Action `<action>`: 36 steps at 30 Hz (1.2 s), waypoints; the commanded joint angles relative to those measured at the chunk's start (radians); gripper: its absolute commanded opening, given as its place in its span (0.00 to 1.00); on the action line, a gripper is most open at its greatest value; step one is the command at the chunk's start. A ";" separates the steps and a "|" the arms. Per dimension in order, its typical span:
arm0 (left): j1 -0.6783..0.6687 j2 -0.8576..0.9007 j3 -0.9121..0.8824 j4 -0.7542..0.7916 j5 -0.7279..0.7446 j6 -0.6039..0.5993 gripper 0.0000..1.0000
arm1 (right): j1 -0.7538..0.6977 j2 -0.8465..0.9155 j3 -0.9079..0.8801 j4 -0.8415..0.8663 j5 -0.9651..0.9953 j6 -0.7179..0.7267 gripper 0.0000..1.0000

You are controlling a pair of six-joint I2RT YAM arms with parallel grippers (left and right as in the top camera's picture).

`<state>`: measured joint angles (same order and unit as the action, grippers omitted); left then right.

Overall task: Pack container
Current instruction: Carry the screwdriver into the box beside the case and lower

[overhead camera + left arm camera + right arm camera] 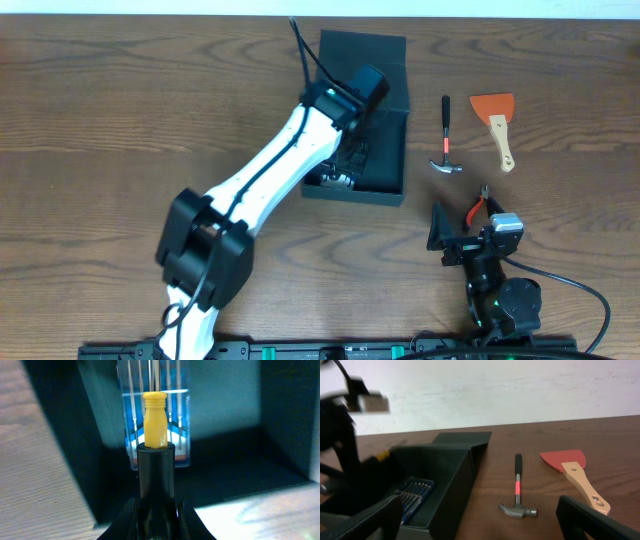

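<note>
The container is a dark box with its flap lid open at the back, standing mid-table. My left gripper reaches down into it and is shut on a tool with a black and yellow handle. A blue screwdriver-set case lies on the container's floor just beyond the handle's yellow end. My right gripper stands open near the front right, with nothing between its fingers. It faces the container and the case inside.
A hammer with a black and red handle lies right of the container. A red scraper with a wooden handle lies further right. Red-handled pliers lie just beyond my right gripper.
</note>
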<state>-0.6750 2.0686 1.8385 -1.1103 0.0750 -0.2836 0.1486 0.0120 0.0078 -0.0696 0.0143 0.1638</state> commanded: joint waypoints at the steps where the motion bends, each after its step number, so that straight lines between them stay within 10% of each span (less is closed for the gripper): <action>1: 0.004 0.061 -0.011 0.005 -0.011 -0.033 0.06 | -0.008 -0.006 -0.003 -0.003 -0.004 -0.015 0.99; 15: 0.096 0.122 -0.011 0.045 -0.011 -0.032 0.06 | -0.008 -0.006 -0.003 -0.003 -0.004 -0.015 0.99; 27: 0.101 0.122 -0.011 0.042 -0.004 -0.032 0.34 | -0.008 -0.006 -0.003 -0.003 -0.004 -0.015 0.99; 36: 0.101 0.111 0.017 0.042 0.032 -0.025 0.35 | -0.008 -0.006 -0.003 -0.003 -0.004 -0.015 0.99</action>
<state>-0.5739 2.1853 1.8271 -1.0660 0.0799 -0.3141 0.1486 0.0120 0.0078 -0.0696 0.0143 0.1638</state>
